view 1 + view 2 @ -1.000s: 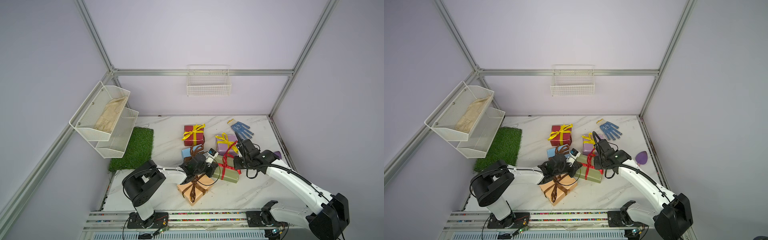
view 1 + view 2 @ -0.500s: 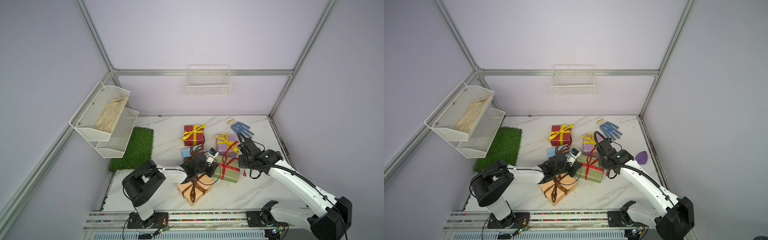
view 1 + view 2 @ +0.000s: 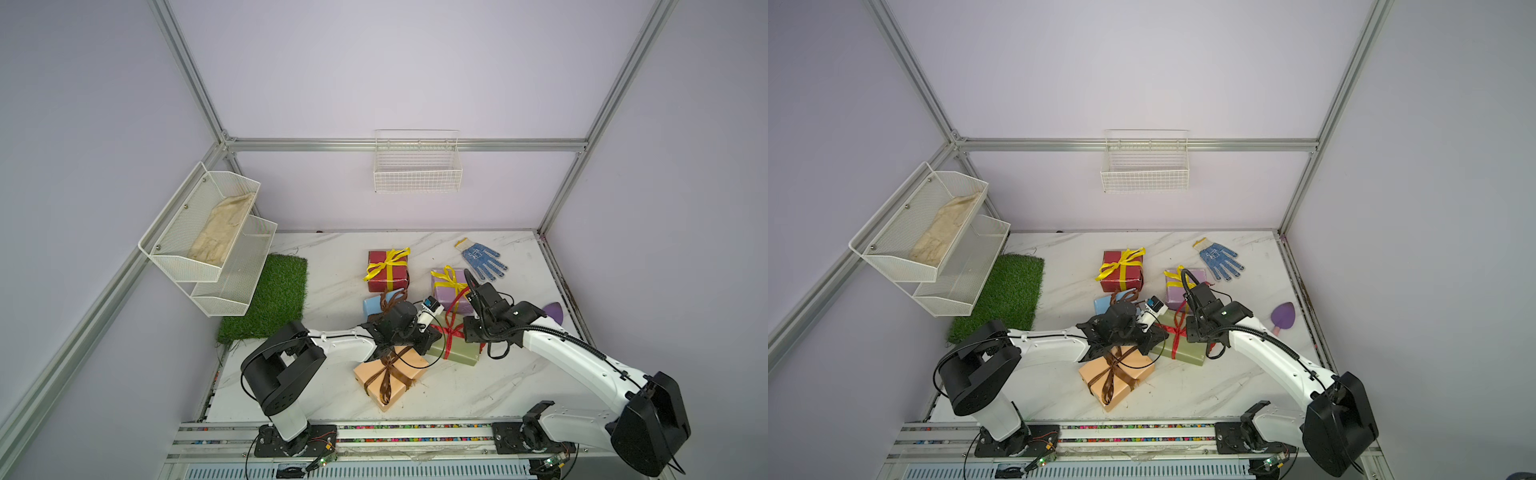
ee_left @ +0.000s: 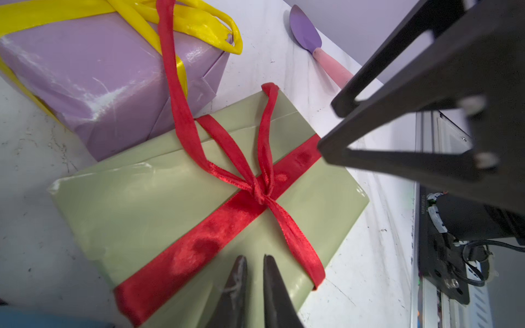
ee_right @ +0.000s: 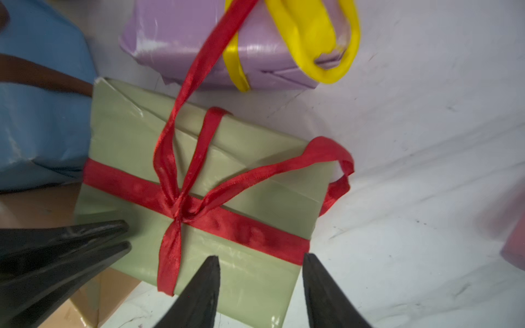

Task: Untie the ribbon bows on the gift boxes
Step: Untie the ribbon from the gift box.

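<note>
Nearby, lilac box [image 5: 170, 34] and blue box [image 5: 42, 113] crowd the olive box [image 5: 127, 136].

A robotics lab cell: aluminium frame [image 3: 405, 144], plain lilac walls [image 3: 374, 62], marble-look table [image 3: 478, 399], arms bolted to a rail [image 3: 415, 434].

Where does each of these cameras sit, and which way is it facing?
Top views: high above the robot's end of the white marble table, looking down; both show the left arm and right arm.
Left wrist: on the left arm, facing the olive green paper-wrapped box with red satin ribbon; its own left gripper and the right gripper show.
Right wrist: on the right arm, facing that box; right gripper and left gripper show.
Shared: both wrist views include the lilac paper-wrapped box.
</note>
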Motion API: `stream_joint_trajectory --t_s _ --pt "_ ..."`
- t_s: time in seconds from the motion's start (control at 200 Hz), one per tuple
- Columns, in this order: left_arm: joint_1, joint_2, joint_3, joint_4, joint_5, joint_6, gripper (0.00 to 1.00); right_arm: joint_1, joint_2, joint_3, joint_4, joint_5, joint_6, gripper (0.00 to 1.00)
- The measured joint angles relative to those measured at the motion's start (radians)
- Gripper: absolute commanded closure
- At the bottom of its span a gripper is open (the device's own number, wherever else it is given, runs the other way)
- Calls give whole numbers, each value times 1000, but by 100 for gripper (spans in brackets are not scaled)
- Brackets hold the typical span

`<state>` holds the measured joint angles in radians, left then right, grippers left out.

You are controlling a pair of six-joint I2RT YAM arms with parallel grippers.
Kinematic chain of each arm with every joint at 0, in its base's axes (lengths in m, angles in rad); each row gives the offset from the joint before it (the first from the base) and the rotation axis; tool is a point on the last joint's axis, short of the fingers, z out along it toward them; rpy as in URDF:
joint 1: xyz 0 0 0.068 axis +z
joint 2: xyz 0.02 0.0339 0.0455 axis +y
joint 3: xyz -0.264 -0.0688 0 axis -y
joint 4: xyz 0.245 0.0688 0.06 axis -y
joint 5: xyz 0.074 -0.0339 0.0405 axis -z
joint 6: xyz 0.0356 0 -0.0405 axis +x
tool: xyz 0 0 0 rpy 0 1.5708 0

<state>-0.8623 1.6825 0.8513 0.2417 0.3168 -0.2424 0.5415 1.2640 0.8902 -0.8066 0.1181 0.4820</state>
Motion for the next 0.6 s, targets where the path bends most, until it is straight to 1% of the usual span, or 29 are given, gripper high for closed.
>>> stream_joint_trajectory --t_s 0.05,0.1,0.2,0.385,0.6 --pt "-3 -6 2 -7 5 0 81 0 13 -20 17 -21 1 50" --pt "-8 -9 8 -18 9 0 74 0 24 -35 37 -39 3 51" --pt "-22 -9 25 -42 8 -4 70 0 31 -49 65 -58 5 51" --pt "-63 -9 61 -64 -34 -13 66 0 29 -68 126 -64 11 51" --pt "-82 36 98 -67 -85 -39 66 0 21 -90 181 -67 19 53"
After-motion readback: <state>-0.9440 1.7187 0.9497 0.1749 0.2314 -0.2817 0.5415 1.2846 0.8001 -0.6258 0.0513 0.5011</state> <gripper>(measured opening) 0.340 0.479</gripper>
